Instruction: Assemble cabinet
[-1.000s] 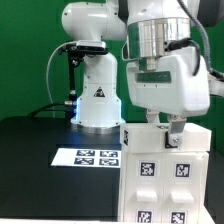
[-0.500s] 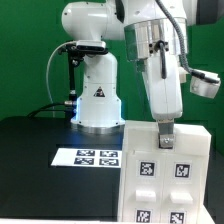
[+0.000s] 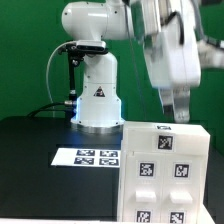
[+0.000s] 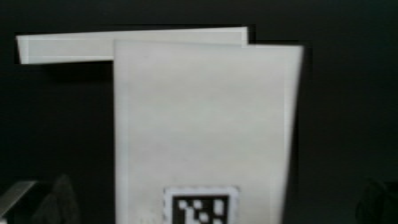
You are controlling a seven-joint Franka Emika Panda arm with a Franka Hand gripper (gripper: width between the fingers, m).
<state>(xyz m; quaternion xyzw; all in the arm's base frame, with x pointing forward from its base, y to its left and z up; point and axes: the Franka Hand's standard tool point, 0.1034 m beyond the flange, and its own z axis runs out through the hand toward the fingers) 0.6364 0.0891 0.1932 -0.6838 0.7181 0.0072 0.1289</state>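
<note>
The cabinet [image 3: 168, 172] stands at the table's [image 3: 40, 150] near edge on the exterior view's right, with open black tabletop beyond the marker board [image 3: 88, 157]. The gripper [image 3: 175, 110], down on the cabinet's top edge a second ago, has lifted clear; it holds nothing, and is fully open.

The cabinet [image 3: 165, 172] looks like smooth white plastic with a dull, matt face; its tags are flat black-and-white print, like paper stickers. In the wrist view the cabinet [image 4: 205, 120] shows the same even, unglossy white. The bench [image 3: 40, 150] is matt black. The marker board [image 3: 88, 157] is thin, flat and white. The arm [image 3: 95, 60] has glossy white plastic shells.
</note>
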